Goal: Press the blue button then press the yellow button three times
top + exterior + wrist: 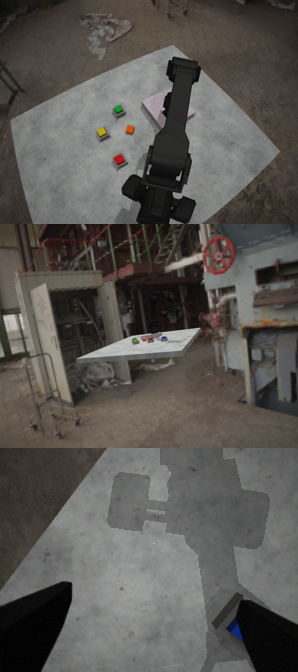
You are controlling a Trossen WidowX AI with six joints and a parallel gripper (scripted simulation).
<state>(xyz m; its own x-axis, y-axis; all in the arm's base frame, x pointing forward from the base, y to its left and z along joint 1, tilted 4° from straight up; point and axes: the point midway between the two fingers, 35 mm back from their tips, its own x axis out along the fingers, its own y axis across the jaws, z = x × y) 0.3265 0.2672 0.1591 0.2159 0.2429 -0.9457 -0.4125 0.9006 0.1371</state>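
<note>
Blue button (pixel 234 629) low at the right of the wrist view, partly hidden behind the right finger (pixel 267 635). Gripper (pixel 171 316) up above the grey table (pixel 153 349), jaws spread wide, nothing held. Yellow button (pixel 101 131) well left of the arm (pixel 174 120), near the orange block (pixel 130 129).

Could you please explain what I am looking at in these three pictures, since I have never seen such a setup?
It is one black robot arm bolted to a pale block on a grey table. One picture looks down from above, one from far across the hall, and one from a camera on the arm's wrist. On the table sit small push-buttons: green, yellow, red, and a blue one that shows at the wrist view's lower right. The orange block is a loose cube. The gripper hangs open over the table and holds nothing.
</note>
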